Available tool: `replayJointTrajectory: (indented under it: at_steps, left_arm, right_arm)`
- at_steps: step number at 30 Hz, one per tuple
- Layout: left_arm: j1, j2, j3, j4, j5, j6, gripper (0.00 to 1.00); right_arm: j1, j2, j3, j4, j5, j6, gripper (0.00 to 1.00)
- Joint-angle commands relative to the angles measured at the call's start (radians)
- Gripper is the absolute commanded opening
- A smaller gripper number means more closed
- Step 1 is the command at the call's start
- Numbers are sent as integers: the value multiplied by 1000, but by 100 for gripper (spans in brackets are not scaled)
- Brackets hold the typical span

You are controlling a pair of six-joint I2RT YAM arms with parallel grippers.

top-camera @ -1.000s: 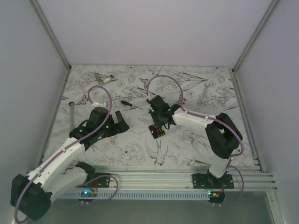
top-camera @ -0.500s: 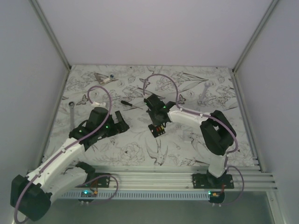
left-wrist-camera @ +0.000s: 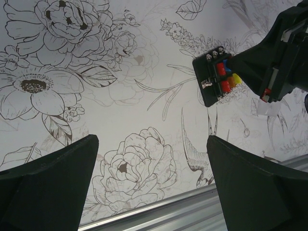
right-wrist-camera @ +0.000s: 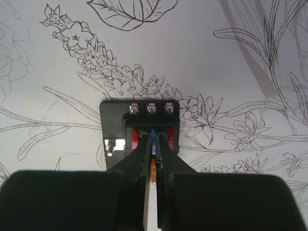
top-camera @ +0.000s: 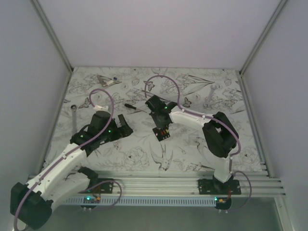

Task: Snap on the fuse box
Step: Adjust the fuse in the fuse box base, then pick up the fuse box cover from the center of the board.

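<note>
The fuse box (top-camera: 162, 133) sits near the middle of the bench (top-camera: 192, 149). It is a squat, matte black plastic block with squared corners. Three bright screw heads (right-wrist-camera: 151, 109) line its far edge, and red, yellow and blue fuses stand in its top slots. The bench cover is pale and smooth, printed with line-drawn flowers and birds.

The right pincer (right-wrist-camera: 153, 139) comes down on the box from 12 o'clock. Its black fingers are drawn almost together, with their tips at the blue fuse (right-wrist-camera: 153, 133). I cannot tell whether they pinch it.

The left pincer (left-wrist-camera: 154, 183) hovers at the box's 9 o'clock, spread wide with nothing in it, and bare cover lies between them.

A black-handled screwdriver (top-camera: 131, 106) lies at 11 o'clock, near the right arm's wrist. A ring wrench (top-camera: 73, 118) lies along the left edge at 9 o'clock. A steel spanner (top-camera: 209, 96) lies at 2 o'clock, well apart. A ribbed aluminium rail (top-camera: 168, 185) bounds the near edge at 6 o'clock.
</note>
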Motion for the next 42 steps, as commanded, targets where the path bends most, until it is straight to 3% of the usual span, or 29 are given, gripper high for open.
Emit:
replayJointTrajectory:
  at_steps: [1, 11, 18, 27, 37, 42]
  left_arm:
    - [8, -23, -17, -17, -2, -1, 100]
    - [8, -33, -20, -22, -6, -3, 100]
    - [8, -33, -20, -22, -5, -1, 100]
    - [9, -35, -21, -23, -3, -2, 100]
    - [9, -24, -18, -23, 0, -6, 100]
    - [9, -21, -17, -23, 0, -8, 100]
  right_arm:
    - [15, -3, 1, -37, 10, -20, 13]
    - [17, -195, -7, 39, 40, -9, 26]
    - [-15, -343, -166, -32, 131, 69, 50]
    - [-143, -542, -429, -70, 134, 150, 75]
    - [-257, -548, -589, 43, 32, 166, 93]
    - [-282, -513, -620, 88, 18, 161, 89]
